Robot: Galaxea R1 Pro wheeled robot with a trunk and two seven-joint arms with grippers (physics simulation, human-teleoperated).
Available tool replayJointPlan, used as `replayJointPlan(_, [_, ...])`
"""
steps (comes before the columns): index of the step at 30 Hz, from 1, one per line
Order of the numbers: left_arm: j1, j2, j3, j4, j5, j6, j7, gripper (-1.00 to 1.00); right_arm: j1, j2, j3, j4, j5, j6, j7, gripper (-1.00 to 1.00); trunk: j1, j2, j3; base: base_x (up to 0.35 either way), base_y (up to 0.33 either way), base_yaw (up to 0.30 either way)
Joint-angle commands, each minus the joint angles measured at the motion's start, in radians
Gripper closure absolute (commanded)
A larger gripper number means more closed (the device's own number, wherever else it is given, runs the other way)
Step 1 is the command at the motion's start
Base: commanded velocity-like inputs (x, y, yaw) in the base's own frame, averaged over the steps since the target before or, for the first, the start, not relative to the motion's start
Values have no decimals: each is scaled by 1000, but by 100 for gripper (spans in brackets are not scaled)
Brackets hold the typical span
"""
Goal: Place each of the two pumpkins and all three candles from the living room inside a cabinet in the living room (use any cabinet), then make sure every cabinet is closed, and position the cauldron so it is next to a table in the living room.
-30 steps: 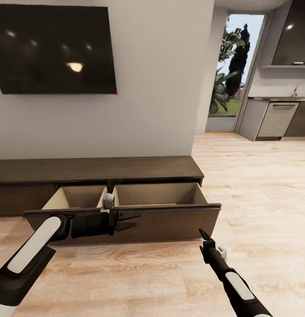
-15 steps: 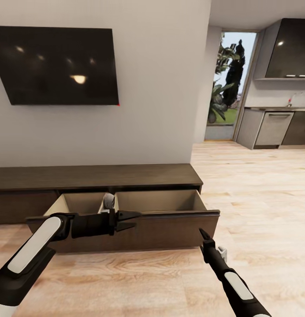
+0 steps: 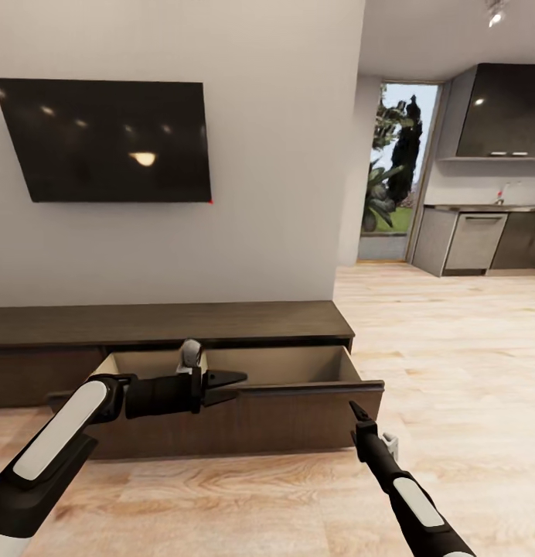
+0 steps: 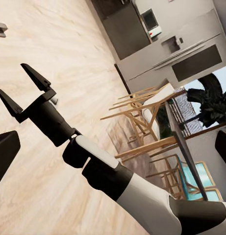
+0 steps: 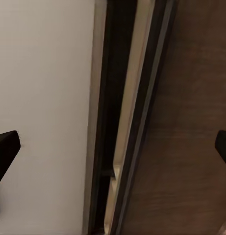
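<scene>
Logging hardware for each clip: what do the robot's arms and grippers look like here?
Both arms are black with glossy white oval panels on the forearms. The left gripper and right gripper are matte black, each with two thin, pointed, wedge-shaped fingers. No cables or markings are visible.

Head view overlooks the open cabinet [image 3: 244, 402]; right wrist view faces it close.

open cabinet [image 3: 244, 402] drawer, left tool [image 3: 225, 385] above
</scene>
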Motion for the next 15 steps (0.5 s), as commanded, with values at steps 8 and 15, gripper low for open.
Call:
replayJointPlan(8, [-1, 1, -2, 0, 2, 1, 2, -100, 0, -3, -2, 0, -10, 11, 2, -100, -24, 42, 26, 0, 0, 0])
replayJointPlan(15, [-1, 0, -2, 0, 2, 1, 3, -100, 0, -2, -3, 0, -10, 10, 3, -100, -51, 91, 48, 0, 0, 0])
